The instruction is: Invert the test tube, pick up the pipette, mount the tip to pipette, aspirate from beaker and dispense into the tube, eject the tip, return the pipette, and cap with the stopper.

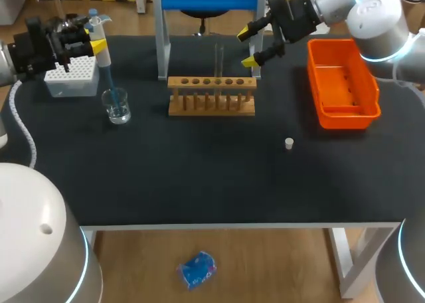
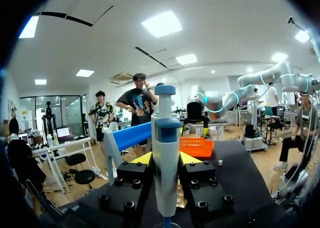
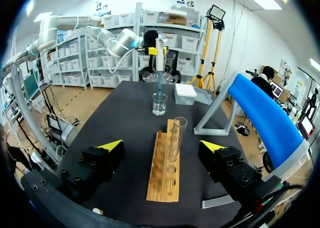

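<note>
pipette [image 2: 166, 138] | left hand [image 2: 166, 159] grasps it | right hand [image 3: 162, 146] released | test tube [image 3: 177, 138] unseen from left wrist

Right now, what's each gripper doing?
Left gripper: shut on the pipette.
Right gripper: open, holding nothing.

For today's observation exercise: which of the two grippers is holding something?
The left gripper: its fingers clamp the pipette at the beaker. The right gripper is open and empty.
</note>
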Controlling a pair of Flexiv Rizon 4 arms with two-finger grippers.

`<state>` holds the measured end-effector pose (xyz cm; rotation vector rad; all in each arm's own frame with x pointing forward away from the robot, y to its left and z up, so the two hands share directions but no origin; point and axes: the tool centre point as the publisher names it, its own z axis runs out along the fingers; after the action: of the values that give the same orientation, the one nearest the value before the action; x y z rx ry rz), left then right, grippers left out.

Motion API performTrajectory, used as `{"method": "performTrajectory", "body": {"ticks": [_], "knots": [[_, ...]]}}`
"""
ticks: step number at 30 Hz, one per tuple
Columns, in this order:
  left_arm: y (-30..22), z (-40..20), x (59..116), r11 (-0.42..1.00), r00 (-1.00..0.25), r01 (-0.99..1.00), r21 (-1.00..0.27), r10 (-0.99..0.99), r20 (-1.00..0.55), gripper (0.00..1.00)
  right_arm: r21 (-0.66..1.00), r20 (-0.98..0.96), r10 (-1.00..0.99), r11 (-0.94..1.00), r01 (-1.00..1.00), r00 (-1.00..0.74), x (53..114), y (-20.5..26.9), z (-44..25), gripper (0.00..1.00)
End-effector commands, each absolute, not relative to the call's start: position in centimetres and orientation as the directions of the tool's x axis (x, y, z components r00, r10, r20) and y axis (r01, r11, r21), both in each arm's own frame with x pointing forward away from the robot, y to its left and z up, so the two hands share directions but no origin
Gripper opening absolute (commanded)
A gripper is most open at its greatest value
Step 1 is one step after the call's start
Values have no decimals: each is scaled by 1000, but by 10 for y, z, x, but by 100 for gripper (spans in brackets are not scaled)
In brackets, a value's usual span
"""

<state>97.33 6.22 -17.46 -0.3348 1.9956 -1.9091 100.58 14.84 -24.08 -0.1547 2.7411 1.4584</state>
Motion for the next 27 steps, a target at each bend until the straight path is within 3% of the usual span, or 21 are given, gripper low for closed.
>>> {"method": "performTrajectory", "body": {"ticks": [1,14,27], "knots": [[62,-174,972,66,-908,71,-995,-409,-92,0,824,-76,-72,557,-103,-995,1005,148,-240,100],[61,-169,972,69,-912,73,-995,-399,-95,0,824,-76,-72,557,-103,-995,1005,148,-240,100],[55,-101,967,115,-918,49,-992,-385,-90,0,824,-76,-72,557,-103,-995,1005,148,-240,100]]}}
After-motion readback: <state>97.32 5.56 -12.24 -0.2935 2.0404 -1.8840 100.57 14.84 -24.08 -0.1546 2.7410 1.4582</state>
